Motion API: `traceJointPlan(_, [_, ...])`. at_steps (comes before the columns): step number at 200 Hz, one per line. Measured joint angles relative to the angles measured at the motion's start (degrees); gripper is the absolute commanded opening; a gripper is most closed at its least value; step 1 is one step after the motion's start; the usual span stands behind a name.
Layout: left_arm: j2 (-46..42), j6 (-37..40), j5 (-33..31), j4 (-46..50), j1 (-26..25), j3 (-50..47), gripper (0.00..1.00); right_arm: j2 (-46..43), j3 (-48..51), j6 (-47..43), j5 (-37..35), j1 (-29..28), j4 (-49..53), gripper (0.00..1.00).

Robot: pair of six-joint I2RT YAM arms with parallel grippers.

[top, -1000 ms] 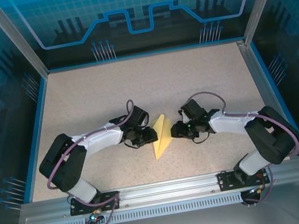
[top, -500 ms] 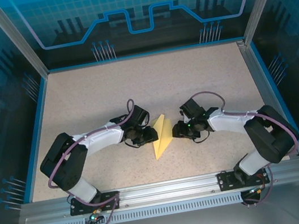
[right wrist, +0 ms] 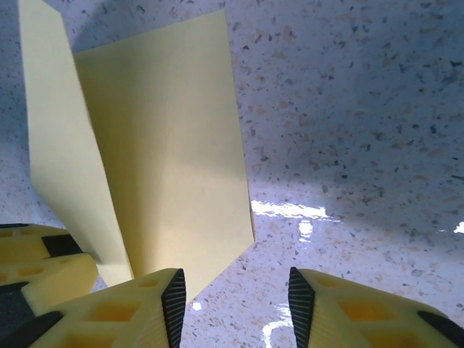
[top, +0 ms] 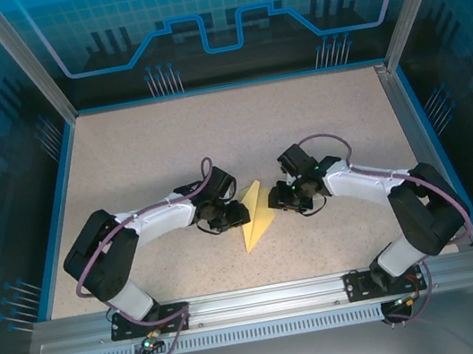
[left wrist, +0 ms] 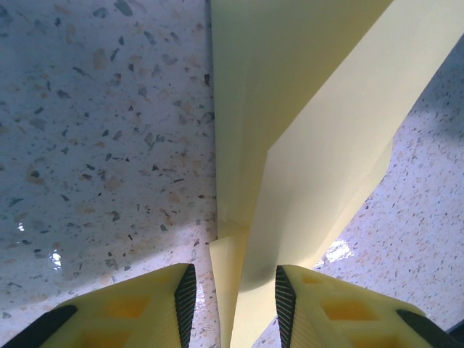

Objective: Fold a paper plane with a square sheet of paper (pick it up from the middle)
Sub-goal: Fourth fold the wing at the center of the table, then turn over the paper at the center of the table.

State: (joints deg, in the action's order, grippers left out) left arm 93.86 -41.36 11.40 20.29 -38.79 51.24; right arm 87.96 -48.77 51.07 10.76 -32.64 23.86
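Top external, paper plane [top: 255,219], open table [top: 238,131] around

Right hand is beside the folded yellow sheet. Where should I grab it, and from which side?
On the folded sheet, grip the flat right flap near its lower corner, coming from the right, low over the table. That flap appears flat on the table, its edge free toward the open right hand. The left hand straddles the crease side.
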Motion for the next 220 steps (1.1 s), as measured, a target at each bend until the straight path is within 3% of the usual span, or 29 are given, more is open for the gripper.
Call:
traceJointPlan(92, [1.2,1.0,0.4,0.4,0.0,0.1,0.38,4.1,-4.4,-0.7,-0.1,0.0,3.7,0.46])
traceJointPlan(220, [2.2,1.0,-0.9,1.1,0.0,4.7,0.42,1.0,5.3,0.2,1.9,-0.4,-6.1,0.47])
